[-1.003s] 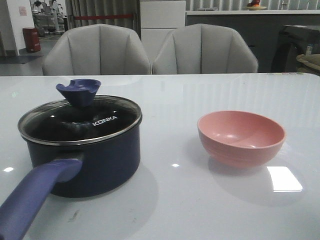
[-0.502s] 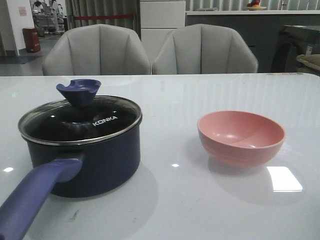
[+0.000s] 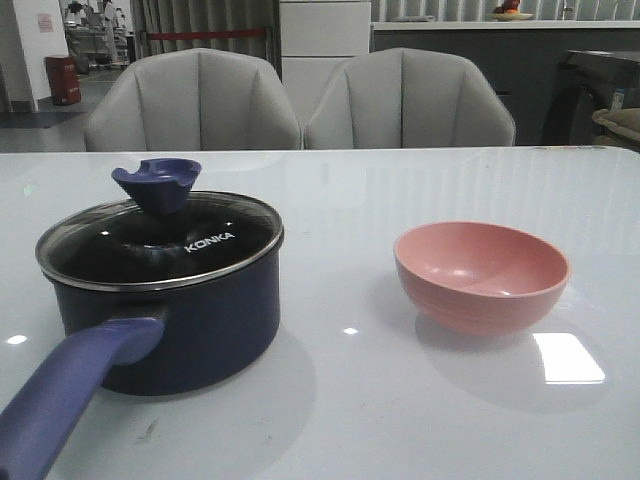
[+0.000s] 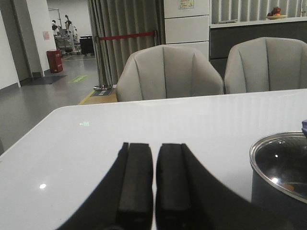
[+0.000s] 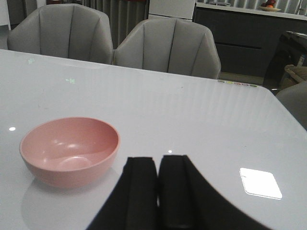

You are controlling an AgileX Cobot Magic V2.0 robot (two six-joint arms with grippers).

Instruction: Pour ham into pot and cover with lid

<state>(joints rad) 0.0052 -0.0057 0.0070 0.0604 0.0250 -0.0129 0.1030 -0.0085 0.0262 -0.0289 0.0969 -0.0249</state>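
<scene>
The dark navy pot (image 3: 200, 320) stands at the left of the table, its blue-purple handle (image 3: 70, 395) pointing toward me. The glass lid (image 3: 150, 250) with "KONKA" lettering and blue-purple knob (image 3: 157, 183) sits on it. The ham is hidden in the front view; in the left wrist view a small orange spot (image 4: 288, 187) shows through the lid (image 4: 283, 165). The pink bowl (image 3: 482, 275) at the right looks empty and also shows in the right wrist view (image 5: 69, 151). My left gripper (image 4: 154, 146) is shut, empty, left of the pot. My right gripper (image 5: 157, 159) is shut, empty, right of the bowl.
Two grey armchairs (image 3: 300, 100) stand behind the table's far edge (image 3: 320, 150). A bright light reflection (image 3: 568, 358) lies on the white tabletop right of the bowl. Neither gripper shows in the front view.
</scene>
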